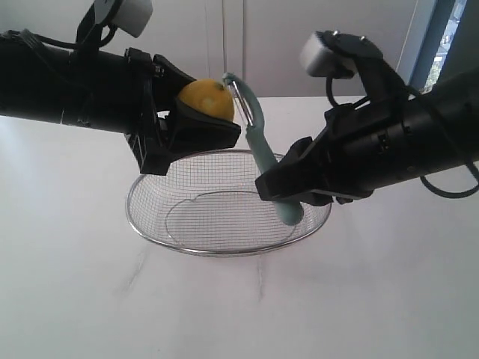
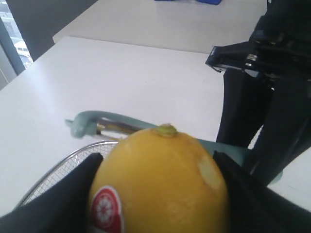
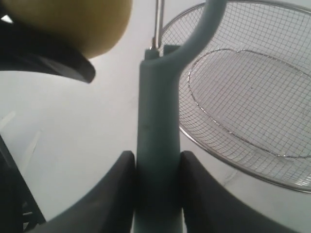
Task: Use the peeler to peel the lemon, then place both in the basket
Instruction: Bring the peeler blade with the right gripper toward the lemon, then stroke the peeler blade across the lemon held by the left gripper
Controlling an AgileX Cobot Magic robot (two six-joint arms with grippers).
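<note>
My left gripper is shut on the yellow lemon, held in the air above the basket's far left rim. In the left wrist view the lemon fills the gap between the black fingers, showing its red-and-white sticker and a small pale scraped patch. My right gripper is shut on the teal handle of the peeler, which stands nearly upright with its head and blade against the lemon's right side. The peeler sits between the right fingers. The wire-mesh basket lies empty below both.
The basket sits on a white table with a white wall behind. The right arm's black body stands close beyond the lemon in the left wrist view. A window edge shows at the far right of the exterior view.
</note>
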